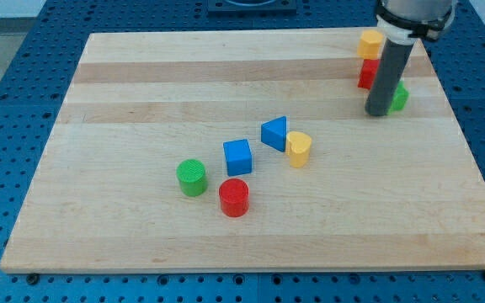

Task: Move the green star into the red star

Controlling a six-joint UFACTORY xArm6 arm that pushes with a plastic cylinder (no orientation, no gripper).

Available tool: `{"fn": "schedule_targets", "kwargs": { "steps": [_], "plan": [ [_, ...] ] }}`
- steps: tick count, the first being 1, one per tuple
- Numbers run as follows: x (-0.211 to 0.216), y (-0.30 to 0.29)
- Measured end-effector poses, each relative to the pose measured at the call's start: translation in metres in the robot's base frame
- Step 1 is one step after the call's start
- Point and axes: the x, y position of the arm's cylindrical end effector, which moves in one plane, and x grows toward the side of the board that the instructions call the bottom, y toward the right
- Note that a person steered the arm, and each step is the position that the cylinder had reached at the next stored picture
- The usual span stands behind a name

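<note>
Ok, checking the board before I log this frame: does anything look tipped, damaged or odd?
Nothing stands out. All blocks sit flat on the board. My tip is at the view's top right, partly hiding the green block and red block beside it.

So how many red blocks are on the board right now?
2. A red cylinder sits near the view's bottom centre, right of the green cylinder. Another red block is at top right, partly hidden behind my tip; others may be hidden too.

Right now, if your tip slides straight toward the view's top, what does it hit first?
Probably the red block, just up from my tip. The green block sits beside the rod, though depth is unclear.
</note>
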Motion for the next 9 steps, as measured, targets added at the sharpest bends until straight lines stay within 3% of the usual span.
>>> {"fn": "schedule_targets", "kwargs": {
  "steps": [4,5,6,8,9],
  "plan": [
    [-0.069,-0.001],
    [-0.036,-0.015],
    [0.025,-0.015],
    [0.0,0.089],
    [-0.011,0.052]
  ]
}}
